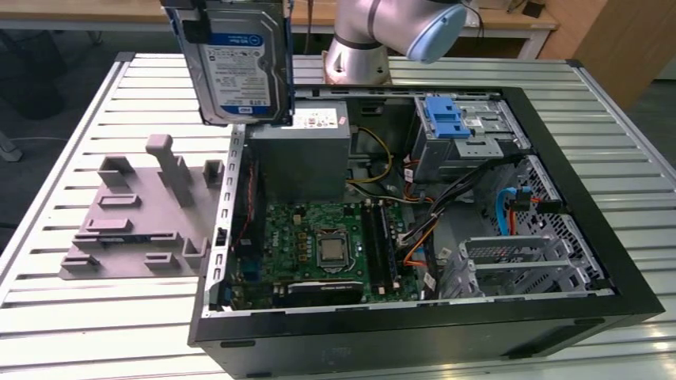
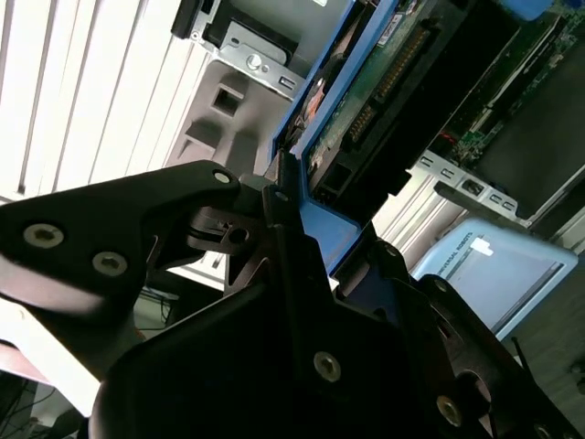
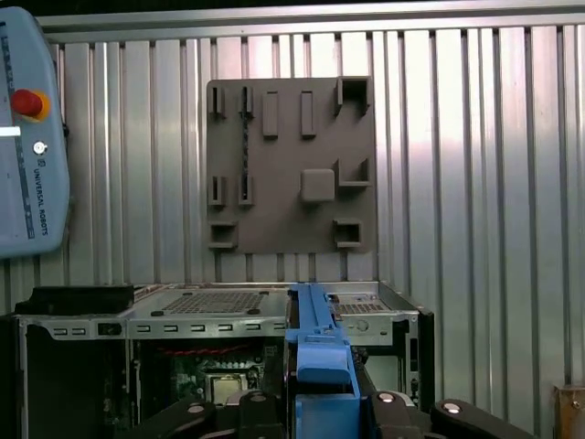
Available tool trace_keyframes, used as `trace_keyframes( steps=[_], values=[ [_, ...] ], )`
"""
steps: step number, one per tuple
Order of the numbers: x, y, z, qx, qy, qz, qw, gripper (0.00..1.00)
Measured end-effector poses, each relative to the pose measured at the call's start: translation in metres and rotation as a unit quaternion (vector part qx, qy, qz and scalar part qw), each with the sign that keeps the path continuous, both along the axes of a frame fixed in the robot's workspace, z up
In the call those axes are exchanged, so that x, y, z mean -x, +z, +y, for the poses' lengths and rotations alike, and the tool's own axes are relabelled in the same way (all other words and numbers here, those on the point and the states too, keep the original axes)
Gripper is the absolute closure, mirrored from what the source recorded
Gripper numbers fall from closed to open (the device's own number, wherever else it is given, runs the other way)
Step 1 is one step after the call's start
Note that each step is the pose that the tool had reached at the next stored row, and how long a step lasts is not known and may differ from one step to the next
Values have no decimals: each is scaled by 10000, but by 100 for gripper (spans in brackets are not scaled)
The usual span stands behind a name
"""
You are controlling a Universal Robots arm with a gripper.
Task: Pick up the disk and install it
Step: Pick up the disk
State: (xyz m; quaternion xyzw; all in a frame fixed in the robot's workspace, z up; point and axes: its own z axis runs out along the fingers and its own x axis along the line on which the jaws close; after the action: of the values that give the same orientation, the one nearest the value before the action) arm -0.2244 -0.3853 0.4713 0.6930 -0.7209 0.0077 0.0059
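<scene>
Jaws: pinching the disk point(image 1: 245, 71) upright by its blue frame edges.
Care: carry it square, clear of the case point(image 1: 423, 340) rim.

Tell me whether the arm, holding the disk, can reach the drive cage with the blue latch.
Probably yes. The case lies open, the drive cage sits uncovered, and the disk hangs above the case's edge; cables run beside the cage, not over it.

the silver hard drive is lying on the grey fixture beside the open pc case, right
No. In the exterior view the gripper holds the blue-framed silver rectangular hard drive upright in the air, off the grey plastic post fixture, which does sit beside the open black computer case.
</scene>
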Motion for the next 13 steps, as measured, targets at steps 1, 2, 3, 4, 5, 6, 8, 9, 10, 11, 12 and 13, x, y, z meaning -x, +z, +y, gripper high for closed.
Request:
trace_keyframes(
  steps=[1, 2, 3, 4, 5, 6, 8, 9, 10, 11, 12, 13],
  values=[
    [-4, 0, -9, 0, 0, 0, 10000, 64],
    [-8, 0, -24, 1, 0, 1, 10000, 64],
    [-12, -2, -41, 0, 0, 0, 10000, 64],
    [-14, -3, -60, 0, -1, 0, 10000, 64],
    [-17, -2, -80, 1, -1, 1, 10000, 64],
    [-21, -3, -106, 1, 0, 1, 10000, 64],
    [-32, -5, -143, 0, 0, 0, 10000, 64],
    [-44, -5, -158, 0, 0, 0, 10000, 64],
    [-63, -7, -169, 0, 0, -1, 10000, 64],
    [-87, -7, -178, 0, -1, 0, 10000, 64],
    [-112, -6, -186, 0, 0, 0, 10000, 64],
    [-136, -7, -192, 1, 0, 0, 10000, 64]
  ],
)
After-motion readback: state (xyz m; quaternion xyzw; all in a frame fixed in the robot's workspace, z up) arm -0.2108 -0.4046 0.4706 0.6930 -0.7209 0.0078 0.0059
